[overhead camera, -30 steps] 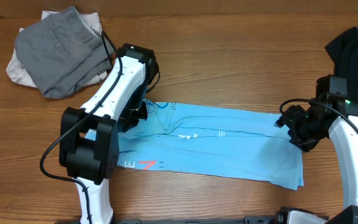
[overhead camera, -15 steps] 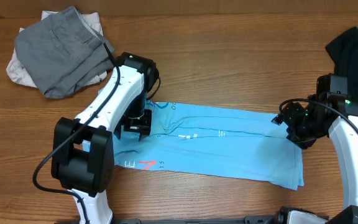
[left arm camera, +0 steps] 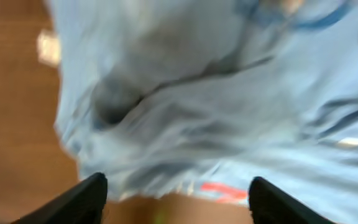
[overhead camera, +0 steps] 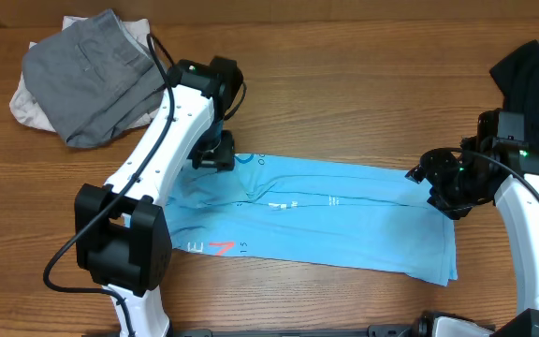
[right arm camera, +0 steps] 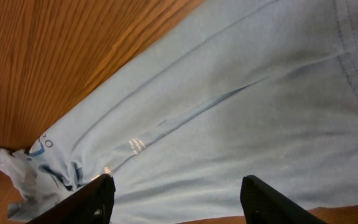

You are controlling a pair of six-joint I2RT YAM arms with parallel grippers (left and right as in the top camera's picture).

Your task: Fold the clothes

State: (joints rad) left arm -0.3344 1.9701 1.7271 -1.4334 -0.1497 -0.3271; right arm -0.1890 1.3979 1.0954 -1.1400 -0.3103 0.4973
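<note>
1. A wooden table [overhead camera: 344,84] fills the view beneath both claws.
2. A light blue T-shirt [overhead camera: 344,220], folded into a long narrow band, lies flat between the two claws. Its long axis runs side to side, from the left claw across to the right claw.
3. A grey garment [overhead camera: 87,75] rests on an off-white garment [overhead camera: 19,105], beyond the left claw and to its outer side, apart from the shirt. A black garment [overhead camera: 531,84] is heaped beyond the right claw.
4. The left claw [overhead camera: 215,157] hovers over the collar end of the shirt, at its far edge. Its fingers are spread wide with nothing between them. Its wrist view is blurred.
5. The right claw [overhead camera: 427,178] sits at the far corner of the opposite end, also spread wide and empty, with smooth cloth below it.
6. A small red mark [overhead camera: 221,248] is printed on the shirt, on the robot's side of the left claw.
7. Each arm is nearest its own end, so a fold bringing one end over the other looks likely next.
8. A second ago the left claw sat closer to the robot on the shirt. It has since moved to the far edge. The right claw has barely shifted, and the shirt lies as before.
</note>
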